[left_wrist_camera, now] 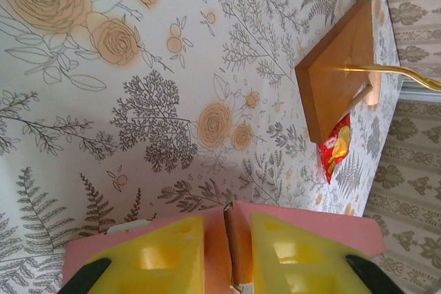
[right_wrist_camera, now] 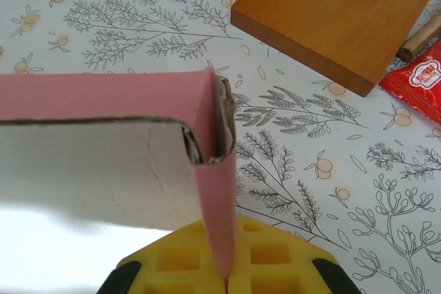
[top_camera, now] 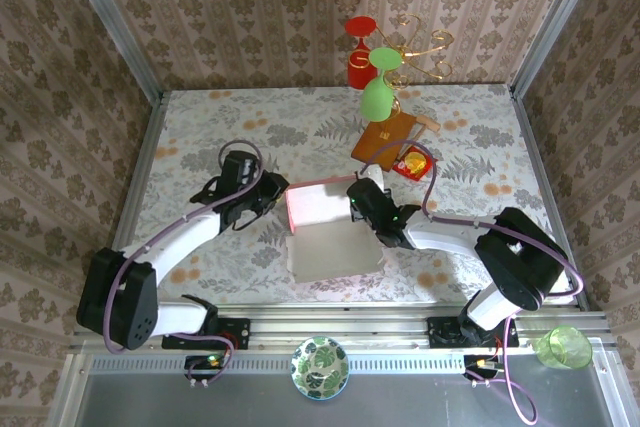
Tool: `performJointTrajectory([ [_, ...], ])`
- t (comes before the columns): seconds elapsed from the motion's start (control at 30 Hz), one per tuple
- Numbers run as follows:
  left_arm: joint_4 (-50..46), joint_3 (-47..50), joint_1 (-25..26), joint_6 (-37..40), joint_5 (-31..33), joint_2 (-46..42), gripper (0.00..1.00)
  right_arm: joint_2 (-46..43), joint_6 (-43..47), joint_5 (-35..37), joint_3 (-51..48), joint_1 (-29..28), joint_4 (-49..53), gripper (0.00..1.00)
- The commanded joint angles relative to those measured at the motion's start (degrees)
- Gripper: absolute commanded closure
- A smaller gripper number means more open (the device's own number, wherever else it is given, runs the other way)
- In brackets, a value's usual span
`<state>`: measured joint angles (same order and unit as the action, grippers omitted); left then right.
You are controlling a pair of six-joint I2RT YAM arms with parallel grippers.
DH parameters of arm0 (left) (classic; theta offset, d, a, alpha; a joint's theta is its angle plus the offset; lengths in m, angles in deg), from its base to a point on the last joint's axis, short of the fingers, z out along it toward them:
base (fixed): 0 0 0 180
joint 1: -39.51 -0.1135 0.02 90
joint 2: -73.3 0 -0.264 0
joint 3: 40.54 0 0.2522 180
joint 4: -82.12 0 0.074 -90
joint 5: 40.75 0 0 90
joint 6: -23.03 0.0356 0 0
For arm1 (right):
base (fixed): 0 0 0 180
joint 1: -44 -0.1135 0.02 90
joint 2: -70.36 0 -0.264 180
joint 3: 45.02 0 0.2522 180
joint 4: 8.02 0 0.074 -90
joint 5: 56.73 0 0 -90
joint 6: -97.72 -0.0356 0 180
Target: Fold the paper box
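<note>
Left gripper (left_wrist_camera: 228, 259) part open around one end wall of the pink box (top_camera: 318, 205), right gripper (right_wrist_camera: 226, 277) shut tight on the other raised wall, box sitting between both grippers, board (right_wrist_camera: 331, 12) just past the right one

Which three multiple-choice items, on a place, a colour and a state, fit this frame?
1. Where is the packet? A in the bowl; B beside the board; C at the near edge.
2. What colour is the box outside? A pink; B blue; C green.
3. What is the right gripper doing? A hanging open; B holding the packet; C gripping a box wall.
Answers: 1 B, it lies next to the board; 2 A, its outer walls are pink; 3 C, the wall stands pinched between its pads.
</note>
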<state>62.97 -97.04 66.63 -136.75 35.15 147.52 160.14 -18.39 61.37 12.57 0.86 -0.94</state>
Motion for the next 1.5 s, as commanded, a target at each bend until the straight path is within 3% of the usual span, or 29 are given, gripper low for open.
performJointTrajectory([
  [0.0, -0.73, 2.12, 1.01, -1.79, 1.15, -1.44, 0.80, 0.30, -3.26, 3.35, -1.20, 0.45, -4.83, 1.00],
  [0.77, 0.88, -3.05, -2.67, 6.50, 2.02, -0.12, 0.87, 5.93, -3.21, -0.46, 2.69, 4.90, -15.95, 1.00],
  [0.83, -0.94, -3.30, -3.09, 7.12, 2.57, -1.00, 0.84, 6.20, -2.92, -0.37, 2.92, 4.99, -16.00, 1.00],
  [1.03, -12.08, -6.14, -4.65, 14.58, 5.59, -6.41, 0.62, 5.51, -3.92, 0.32, 2.73, 5.60, -13.54, 1.00],
  [1.1, -16.69, -6.06, -5.42, 14.46, 4.72, -7.89, 0.60, 4.80, -5.77, 1.47, 3.05, 5.76, -11.36, 1.00],
  [1.23, -27.20, -5.03, -5.36, 7.12, 5.88, -13.18, 0.58, 3.80, -11.00, 3.15, 4.03, 6.04, -6.80, 1.00],
  [1.33, -32.34, -2.66, -3.16, -5.59, 8.54, -19.17, 0.55, 3.38, -15.04, 5.09, 5.15, 6.04, -3.25, 1.00],
  [1.4, -38.01, -2.27, 0.94, -16.32, 11.86, -21.63, 0.55, 3.52, -16.95, 6.04, 6.11, 6.04, -1.36, 1.00],
  [1.47, -39.89, -1.90, 3.54, -24.60, 11.33, -21.82, 0.56, 4.12, -18.20, 6.22, 7.30, 6.04, 0.08, 1.00],
])
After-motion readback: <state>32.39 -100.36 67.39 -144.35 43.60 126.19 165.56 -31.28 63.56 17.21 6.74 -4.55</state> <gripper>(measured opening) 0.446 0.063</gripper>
